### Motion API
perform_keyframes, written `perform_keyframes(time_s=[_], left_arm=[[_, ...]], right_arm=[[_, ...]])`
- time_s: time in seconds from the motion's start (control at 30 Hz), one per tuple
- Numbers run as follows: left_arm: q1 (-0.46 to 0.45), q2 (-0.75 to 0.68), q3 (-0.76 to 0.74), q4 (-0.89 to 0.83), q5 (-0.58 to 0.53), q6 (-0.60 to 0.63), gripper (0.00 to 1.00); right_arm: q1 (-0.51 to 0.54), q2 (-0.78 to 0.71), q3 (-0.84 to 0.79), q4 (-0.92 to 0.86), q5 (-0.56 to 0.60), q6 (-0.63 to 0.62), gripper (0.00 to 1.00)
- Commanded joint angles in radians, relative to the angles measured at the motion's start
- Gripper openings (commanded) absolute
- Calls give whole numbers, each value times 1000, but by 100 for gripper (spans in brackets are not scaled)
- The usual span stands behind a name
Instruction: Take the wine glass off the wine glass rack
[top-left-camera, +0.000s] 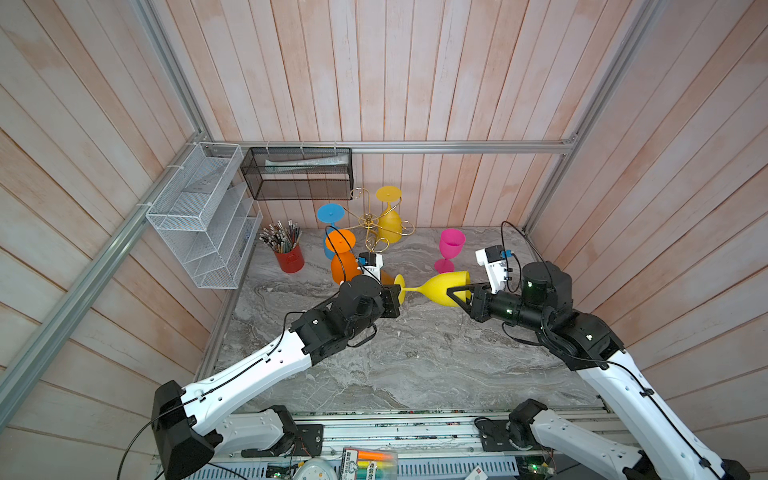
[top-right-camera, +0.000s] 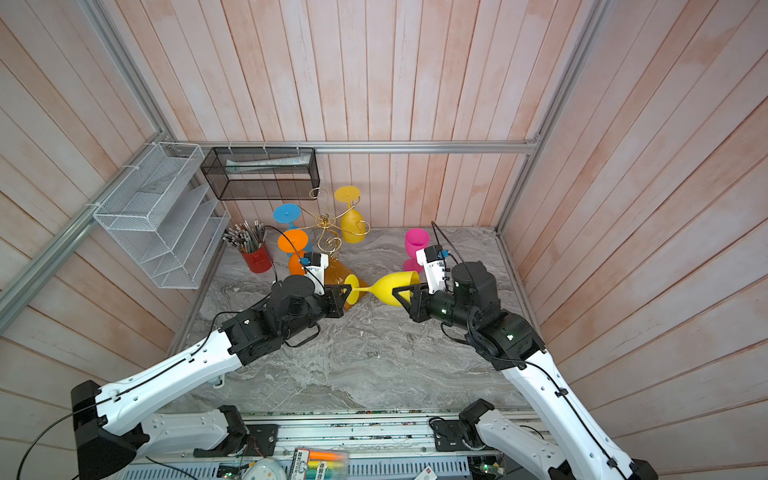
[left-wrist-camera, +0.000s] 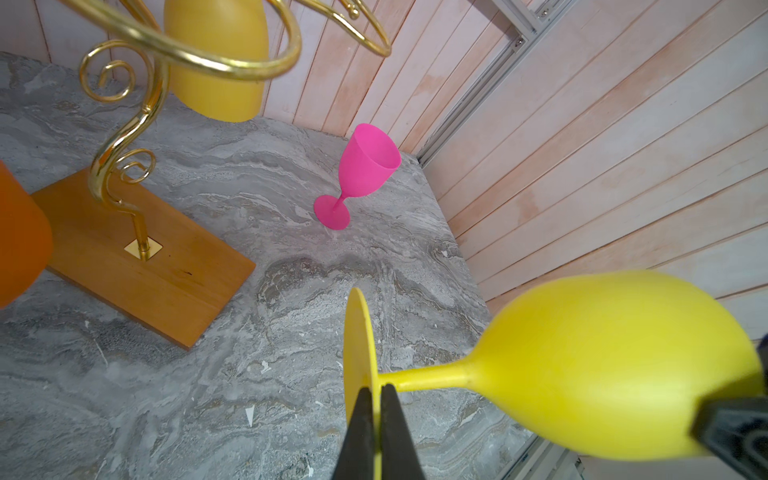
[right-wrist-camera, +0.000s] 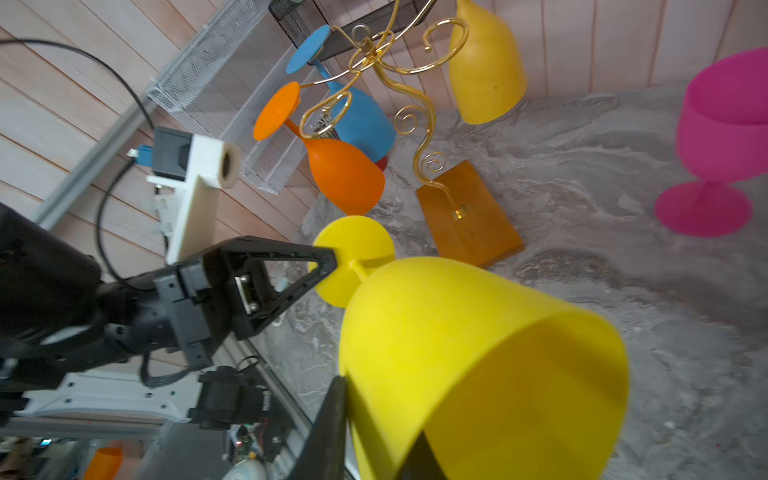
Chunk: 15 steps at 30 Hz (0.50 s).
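At mid-frame a bright yellow plastic wine glass (top-right-camera: 388, 284) lies horizontal over the grey marble table (top-right-camera: 374, 365), the left claw (top-right-camera: 349, 293) pinching its round foot, the right claw (top-right-camera: 405, 294) clamped on its bowl rim. Just above it in the frame stands the thin gold wire wine glass rack (top-right-camera: 325, 219).

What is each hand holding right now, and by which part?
Both hold one bright yellow wine glass, sideways: the left hand pinches its foot disc, and the right hand clamps the bowl's rim.
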Motion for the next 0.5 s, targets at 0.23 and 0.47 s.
perform_keyframes(time_s=[0.23, 0.47], left_arm=[[-5, -50, -38, 69, 24, 52, 52], [-20, -104, -70, 65, 51, 148, 81]], right_arm=[[-24, 22, 96, -88, 148, -31, 0], [-90, 78, 216, -266, 275, -73, 0]])
